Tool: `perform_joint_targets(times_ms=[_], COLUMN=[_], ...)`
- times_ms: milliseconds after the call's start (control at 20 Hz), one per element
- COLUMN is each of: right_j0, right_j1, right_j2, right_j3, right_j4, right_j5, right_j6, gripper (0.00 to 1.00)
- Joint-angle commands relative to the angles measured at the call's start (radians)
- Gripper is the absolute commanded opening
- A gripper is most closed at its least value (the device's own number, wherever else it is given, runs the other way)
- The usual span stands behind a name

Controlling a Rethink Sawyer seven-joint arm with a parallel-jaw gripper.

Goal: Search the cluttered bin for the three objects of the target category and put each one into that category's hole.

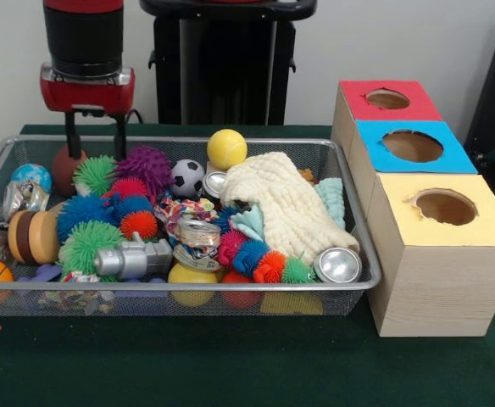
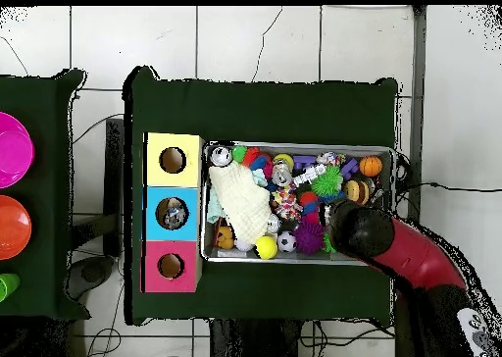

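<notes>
Evidently still searching: the tool [image 1: 95, 136], fingers spread and empty, hovers over the bin [image 1: 359, 227]'s far corner; next, reach the crumpled can [image 1: 198, 235] mid-bin.

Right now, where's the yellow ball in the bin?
In the front view, the yellow ball sits at the bin's far rim, between the small soccer ball and the cream knitted cloth.

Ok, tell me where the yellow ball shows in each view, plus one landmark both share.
Front view: the yellow ball sits at the bin's far rim, centre, left of the cream cloth.
Overhead view: the yellow ball lies at the bin's bottom edge, below the cream cloth.
Shared landmark: the soccer ball beside it.
</notes>
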State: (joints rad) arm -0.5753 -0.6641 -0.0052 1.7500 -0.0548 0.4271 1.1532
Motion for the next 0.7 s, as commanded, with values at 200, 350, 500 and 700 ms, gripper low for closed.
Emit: perform_joint_targets(times_ms=[200, 350, 500, 700], right_j0=[-0.011, -0.007, 0.037, 0.117], right_j1=[0.044, 0.057, 0.097, 0.213], right_j2=[0.173, 0.164, 0.11, -0.006], right_j3=[0.107, 0.108, 0.091, 0.0], right_j4=[0.02, 0.005, -0.024, -0.077], right_j5=[0.148, 0.204, 0.231, 0.247], right_j6=[0.077, 0.064, 0.095, 0.16], gripper=[1.0, 1.0, 1.0, 1.0])
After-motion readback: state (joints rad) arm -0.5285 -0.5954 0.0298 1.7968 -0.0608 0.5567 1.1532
